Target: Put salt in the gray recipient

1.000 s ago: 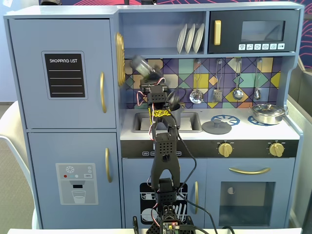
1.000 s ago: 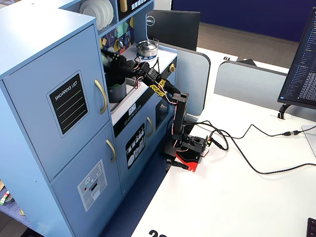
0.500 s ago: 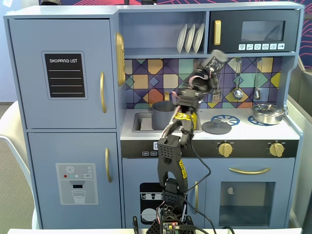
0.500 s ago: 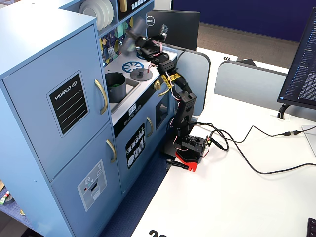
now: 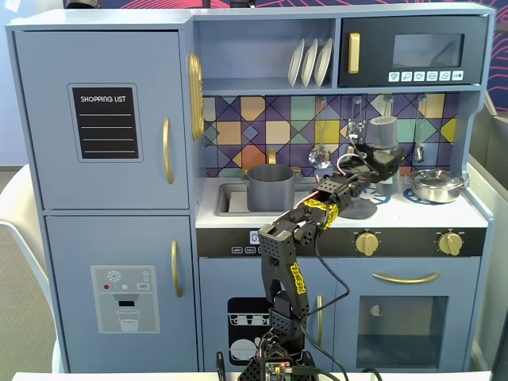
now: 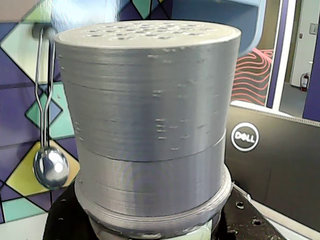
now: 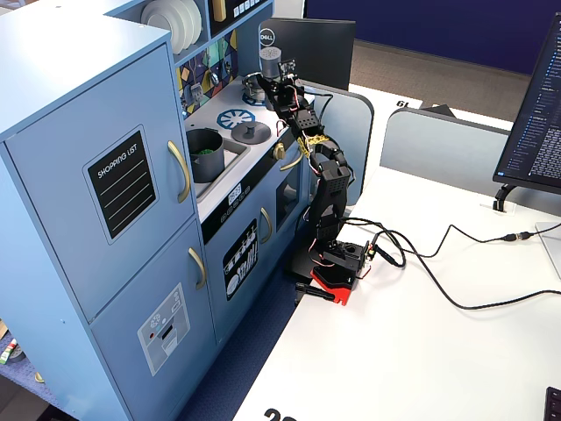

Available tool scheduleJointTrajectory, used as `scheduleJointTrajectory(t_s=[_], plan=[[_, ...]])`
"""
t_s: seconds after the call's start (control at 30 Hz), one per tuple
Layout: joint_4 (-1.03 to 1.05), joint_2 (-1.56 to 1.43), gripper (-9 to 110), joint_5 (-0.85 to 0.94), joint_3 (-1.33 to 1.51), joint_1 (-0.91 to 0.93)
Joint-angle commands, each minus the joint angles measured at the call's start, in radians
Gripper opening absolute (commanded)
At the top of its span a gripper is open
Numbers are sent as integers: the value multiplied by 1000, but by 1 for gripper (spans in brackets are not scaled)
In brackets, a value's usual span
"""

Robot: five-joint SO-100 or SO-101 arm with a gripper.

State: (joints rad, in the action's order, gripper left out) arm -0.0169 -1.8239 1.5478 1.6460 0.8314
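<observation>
Toy kitchen w/ arm reaching over the counter. Gripper (image 5: 379, 163) is clamped on the salt (image 5: 383, 132), held upright above the counter's right half, in front of the tiled backsplash (image 5: 270, 119); the jaw contact itself is hard to make out in both fixed views. Wrist view: salt (image 6: 150, 125) fills most of the frame, perforated cap on top, base cut off at the bottom edge, fingers not clearly visible. A hanging spoon (image 6: 50, 167) shows at left; a Dell monitor (image 6: 275, 160) at right, partly hidden. Gray recipient (image 5: 271, 187) sits in the sink, well left of the salt; green contents visible only in a fixed view (image 7: 206, 153). Flat lid (image 5: 355, 209) lies below the gripper, partly hidden by the arm. Steel pot (image 5: 434, 185) at far right.
</observation>
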Motion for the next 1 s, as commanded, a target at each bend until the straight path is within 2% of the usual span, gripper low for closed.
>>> scheduleJointTrajectory(t_s=[0.0, 0.37, 0.7, 0.73, 0.87, 0.97], plan=[[-86, 12, 0, -11, 2, 28], [-138, 89, 0, -58, 48, 60], [-279, 170, 0, -84, 117, 63], [-279, 170, 3, -86, 115, 63], [-293, 146, 39, -160, 130, 81], [-290, 86, 57, -160, 181, 94]])
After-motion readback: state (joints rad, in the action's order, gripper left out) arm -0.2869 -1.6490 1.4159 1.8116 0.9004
